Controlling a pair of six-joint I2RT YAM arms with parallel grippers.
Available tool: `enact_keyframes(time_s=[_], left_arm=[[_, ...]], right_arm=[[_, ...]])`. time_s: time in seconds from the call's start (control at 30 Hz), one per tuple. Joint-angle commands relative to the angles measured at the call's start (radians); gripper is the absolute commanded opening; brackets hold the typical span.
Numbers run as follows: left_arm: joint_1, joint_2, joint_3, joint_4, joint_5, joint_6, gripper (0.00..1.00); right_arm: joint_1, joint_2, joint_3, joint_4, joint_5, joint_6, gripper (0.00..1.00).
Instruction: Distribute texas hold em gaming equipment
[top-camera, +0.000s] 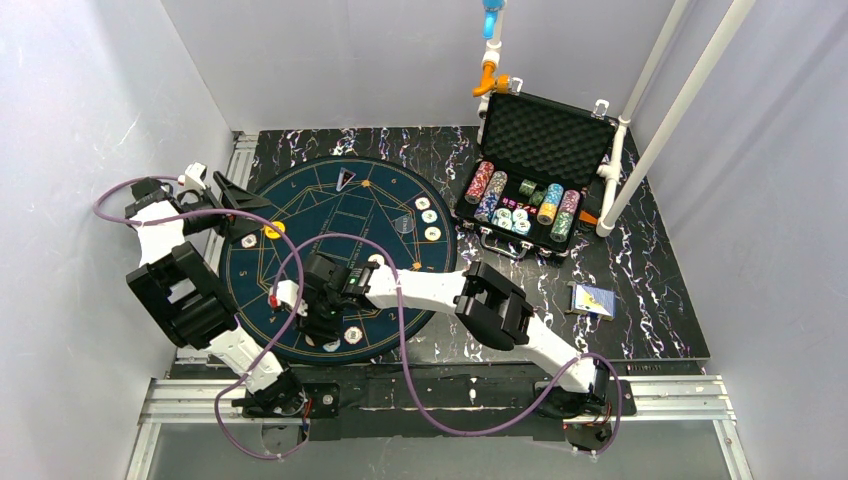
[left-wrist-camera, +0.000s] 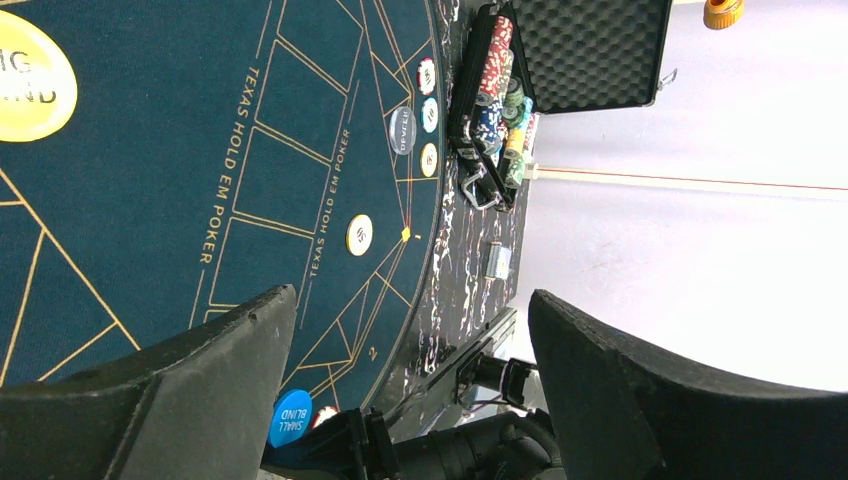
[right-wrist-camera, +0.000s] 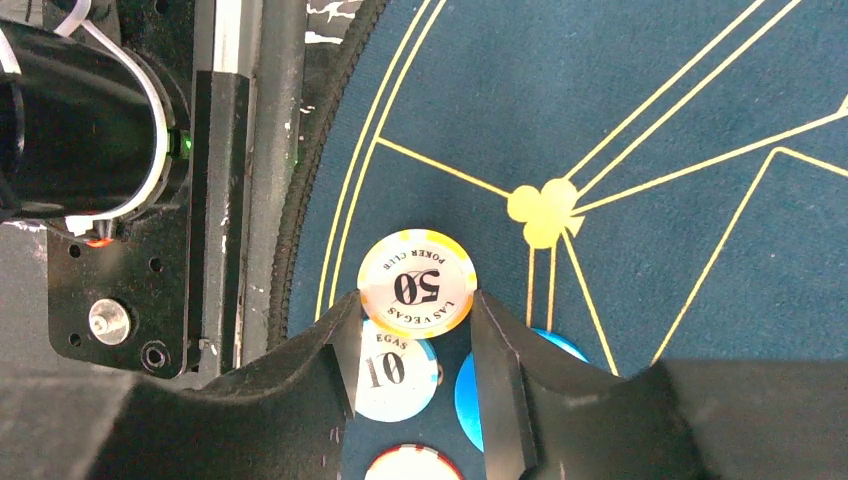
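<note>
Right wrist view: the right gripper (right-wrist-camera: 415, 310) has its jaws pinched on the rim of a 50 chip (right-wrist-camera: 417, 283), white with yellow-orange edge marks, over the round blue mat (right-wrist-camera: 650, 100); whether the chip is lifted or resting cannot be told.
Under the grip: a 10 chip (right-wrist-camera: 392, 372) lies partly beneath the 50 chip, with a blue button disc (right-wrist-camera: 468, 392) just beside it, half hidden by a finger (right-wrist-camera: 500, 380).
Frame bottom: a red-edged chip (right-wrist-camera: 410, 465) is only partly in view.
Top view: the right gripper sits over the near part of the mat, left of centre.
Left gripper (left-wrist-camera: 412, 300): jaws spread wide with nothing between them, at the mat's left edge.
Yellow button disc (top-camera: 272, 230): on the left part of the mat, near the left gripper.
Three chips (top-camera: 428, 218): in a row at the mat's right rim, a dealer button (left-wrist-camera: 402, 130) just beside them.
Case (top-camera: 545, 130): open at the far right of the table, with rows of stacked chips (top-camera: 520, 205) inside.
Card deck (top-camera: 592, 298): blue-backed, on the table at the right, nearer than the case.
</note>
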Motion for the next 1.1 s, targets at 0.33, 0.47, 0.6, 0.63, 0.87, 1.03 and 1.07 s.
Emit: enact_keyframes(time_s=[0.33, 0.47, 0.6, 0.63, 0.87, 1.03, 1.07], left_arm=[[0.010, -0.016, 0.008, -0.049, 0.037, 0.036, 0.85], [0.010, -0.015, 0.007, -0.049, 0.036, 0.036, 0.85], [0.010, -0.015, 0.009, -0.051, 0.036, 0.036, 0.85], [0.009, -0.014, 0.010, -0.051, 0.037, 0.036, 0.85], [0.010, -0.013, 0.036, -0.059, 0.051, 0.037, 0.84], [-0.009, -0.008, 0.087, -0.080, 0.069, 0.058, 0.83], [-0.021, -0.012, 0.095, -0.086, 0.064, 0.069, 0.83]], right_arm=[[0.016, 0.004, 0.089, 0.007, -0.024, 0.002, 0.55], [0.020, 0.000, 0.099, -0.006, -0.034, 0.005, 0.69], [0.019, -0.020, 0.080, -0.010, -0.036, 0.005, 0.73], [0.019, -0.030, 0.070, -0.006, -0.037, 0.004, 0.73], [-0.041, -0.148, -0.063, 0.010, -0.035, 0.009, 0.73], [-0.137, -0.274, -0.242, 0.033, -0.008, 0.000, 0.74], [-0.164, -0.298, -0.257, 0.034, -0.006, -0.001, 0.74]])
